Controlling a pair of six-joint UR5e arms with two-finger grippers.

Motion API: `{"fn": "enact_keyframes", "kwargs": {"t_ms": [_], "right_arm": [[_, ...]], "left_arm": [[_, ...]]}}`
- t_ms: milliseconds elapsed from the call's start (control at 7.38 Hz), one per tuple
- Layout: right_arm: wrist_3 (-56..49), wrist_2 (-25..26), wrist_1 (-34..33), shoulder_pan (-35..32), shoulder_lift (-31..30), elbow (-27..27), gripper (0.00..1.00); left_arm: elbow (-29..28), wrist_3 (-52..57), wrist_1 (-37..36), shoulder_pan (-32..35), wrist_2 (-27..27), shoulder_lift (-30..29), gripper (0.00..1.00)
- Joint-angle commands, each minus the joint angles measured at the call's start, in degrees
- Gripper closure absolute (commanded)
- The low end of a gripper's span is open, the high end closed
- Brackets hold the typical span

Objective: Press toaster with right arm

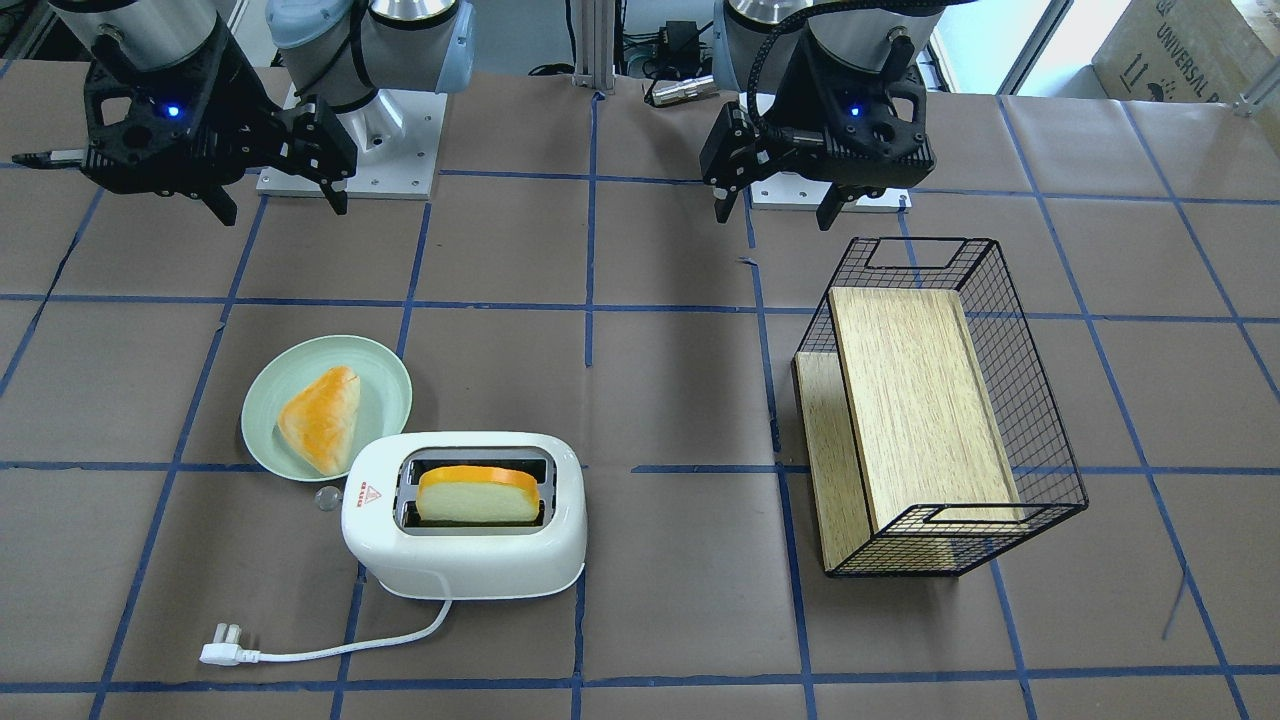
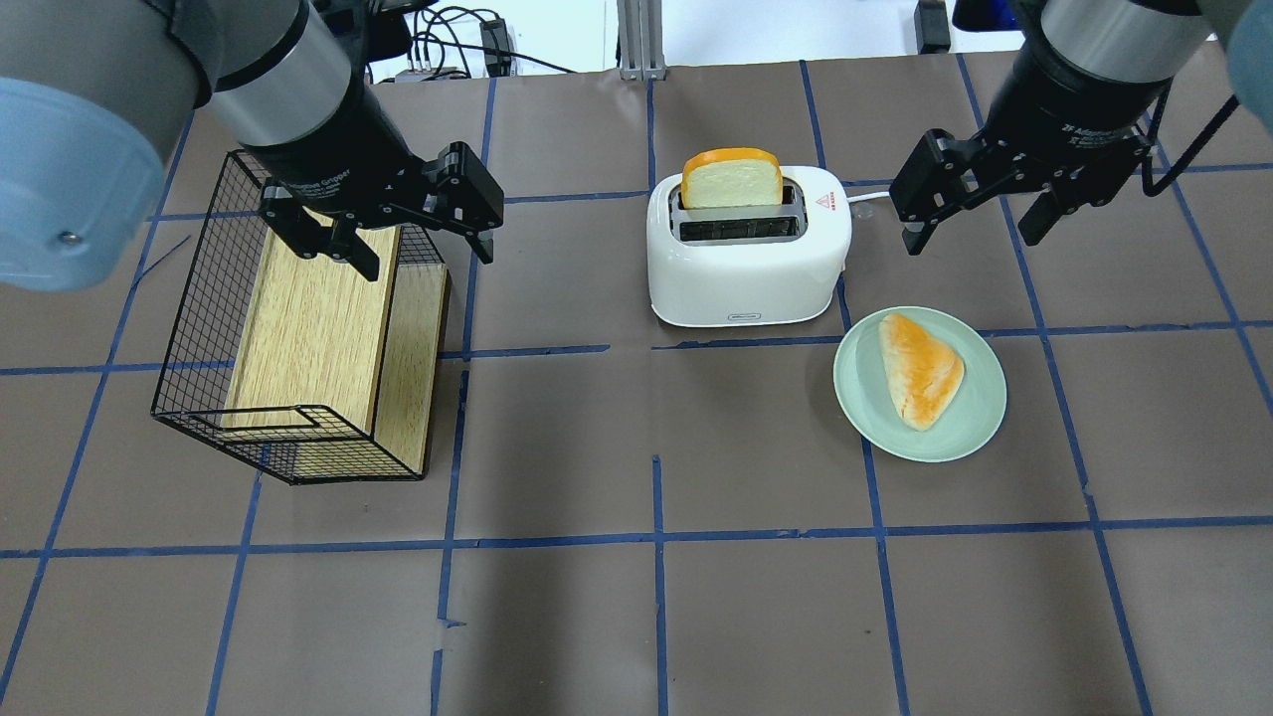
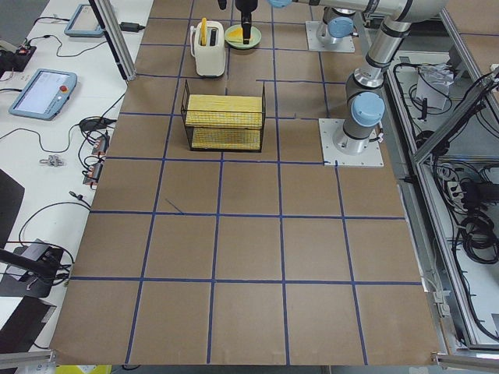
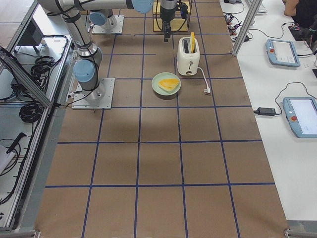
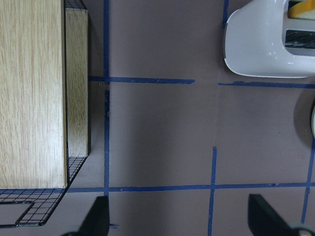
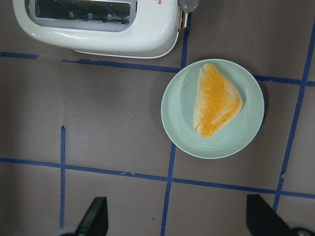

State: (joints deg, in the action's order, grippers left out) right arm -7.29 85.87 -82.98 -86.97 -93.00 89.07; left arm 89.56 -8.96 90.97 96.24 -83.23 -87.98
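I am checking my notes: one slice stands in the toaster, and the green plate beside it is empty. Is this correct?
No. One slice does stand in the toaster, but the green plate beside it is not empty: a triangular pastry lies on it, as the exterior front-facing view shows.

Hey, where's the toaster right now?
In the overhead view, the toaster sits just right of centre, beside the green plate, with bread in one slot.

left hand [image 2: 428,261] — fingers spread, aloft | right hand [image 2: 970,237] — fingers spread, aloft
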Motion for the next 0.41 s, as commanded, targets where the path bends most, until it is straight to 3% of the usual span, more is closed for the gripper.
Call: {"fn": "enact_keyframes", "kwargs": {"t_ms": [0, 271], "right_arm": [[2.27, -0.09, 0.19, -0.21, -0.69, 0.75, 0.0], [2.36, -0.09, -0.33, -0.57, -2.53, 3.99, 0.0]], "left_arm": [[0.0, 0.0, 0.0, 0.0, 0.0, 0.0, 0.0], [0.0, 0.0, 0.0, 0.0, 0.0, 0.0, 0.0]]}}
